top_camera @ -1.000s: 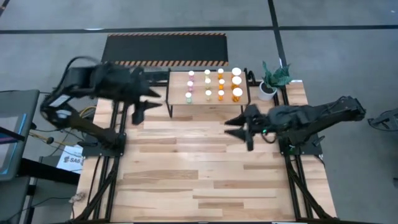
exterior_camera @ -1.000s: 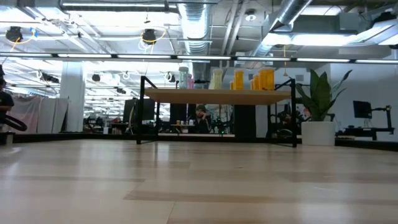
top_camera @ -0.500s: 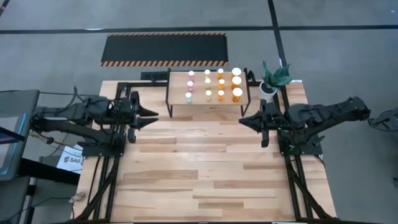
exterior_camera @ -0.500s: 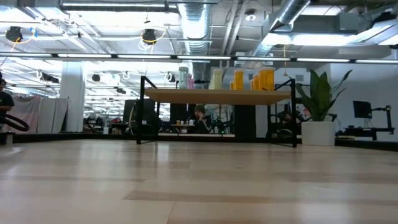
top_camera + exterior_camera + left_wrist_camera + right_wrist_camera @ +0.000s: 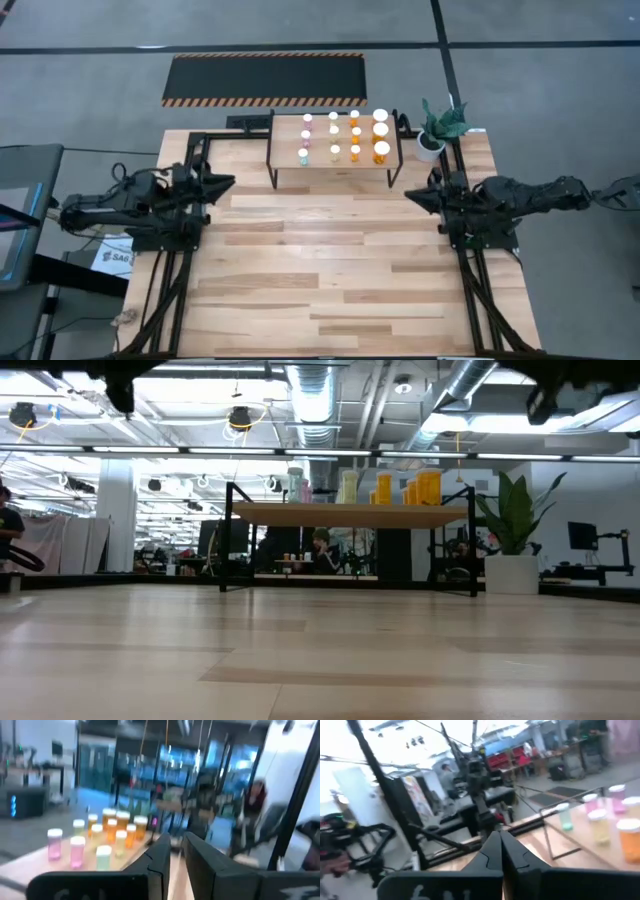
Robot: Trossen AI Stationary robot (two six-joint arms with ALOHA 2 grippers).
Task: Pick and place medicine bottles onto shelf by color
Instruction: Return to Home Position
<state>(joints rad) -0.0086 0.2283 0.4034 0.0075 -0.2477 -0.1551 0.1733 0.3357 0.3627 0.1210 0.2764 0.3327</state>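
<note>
The medicine bottles (image 5: 345, 138), white-capped with pink, green and orange bodies, stand upright in rows on the shelf (image 5: 290, 135), a light wood top on black legs at the table's far middle. The low view shows the bottles (image 5: 400, 488) on the shelf (image 5: 350, 515). My left gripper (image 5: 226, 183) lies level by the table's left edge, pointing toward the table's right edge. Only a thin slit (image 5: 176, 851) shows between its fingers, with nothing in it. My right gripper (image 5: 410, 196) lies level by the right edge, shut and empty (image 5: 500, 845).
A white pot with a green plant (image 5: 432, 140) stands right of the shelf at the far right corner. A black mat with striped edges (image 5: 262, 80) lies on the floor beyond the table. Bare planks (image 5: 320, 260) fill the table's middle and near part.
Both arms have drawn back from the middle and sunk, the left toward the table's left edge, the right toward its right edge. My left gripper has tipped from slanting down to level. Both grippers stood open a second ago and have shut, empty. The bottles have not moved.
</note>
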